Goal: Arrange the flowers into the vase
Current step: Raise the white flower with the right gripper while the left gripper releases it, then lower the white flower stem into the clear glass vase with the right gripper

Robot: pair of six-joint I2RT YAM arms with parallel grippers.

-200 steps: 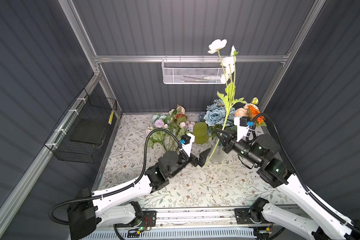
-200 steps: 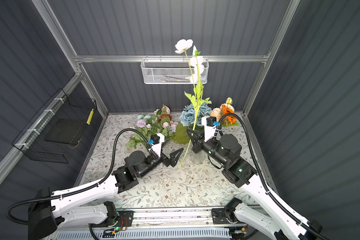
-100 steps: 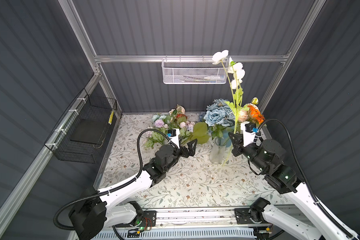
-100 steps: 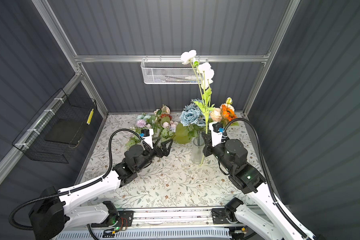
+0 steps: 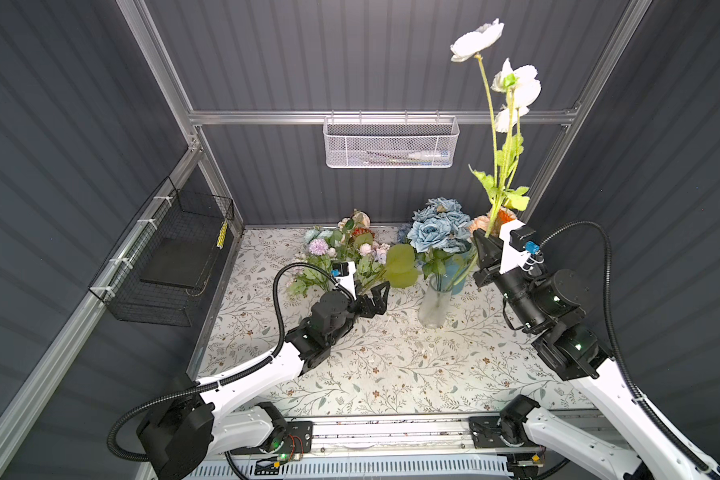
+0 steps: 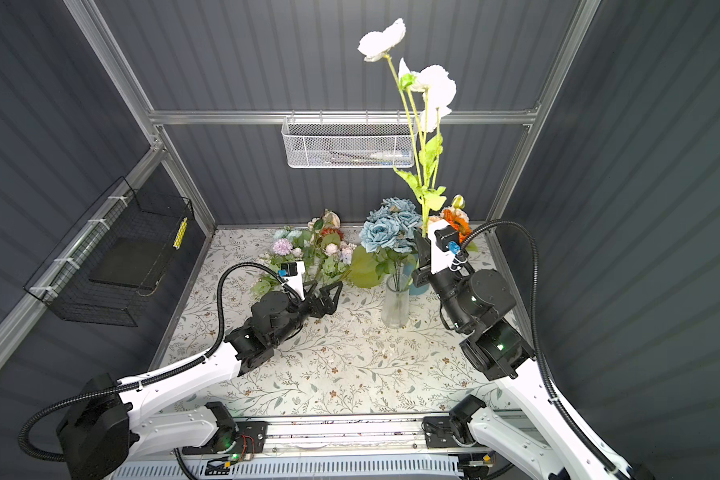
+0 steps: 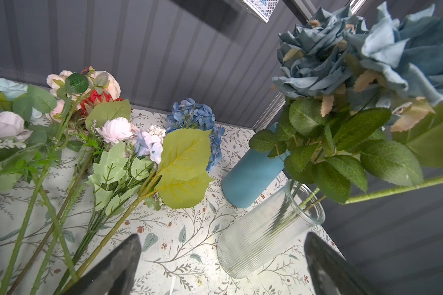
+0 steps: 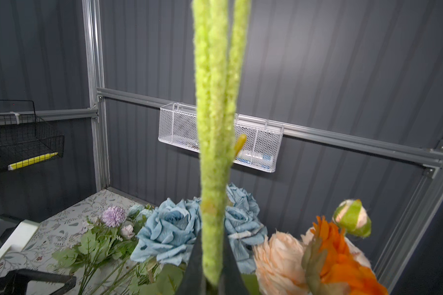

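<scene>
white spray nearly in, a pile left

the glass vase (image 5: 433, 305) stands centre-right in both top views, blue roses (image 5: 437, 228) already in it. my right gripper (image 5: 488, 243) is clamped on the white spray (image 5: 503, 192), upright at upper right, stem end near the vase mouth, not clearly inside. my left gripper (image 6: 324, 291) gapes wide, empty, beside the loose flowers (image 5: 341, 253) lying left of centre. i judge most remains.

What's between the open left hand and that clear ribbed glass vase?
Only bare floral-print table cover, in both top views, between left hand and clear ribbed glass vase.
</scene>
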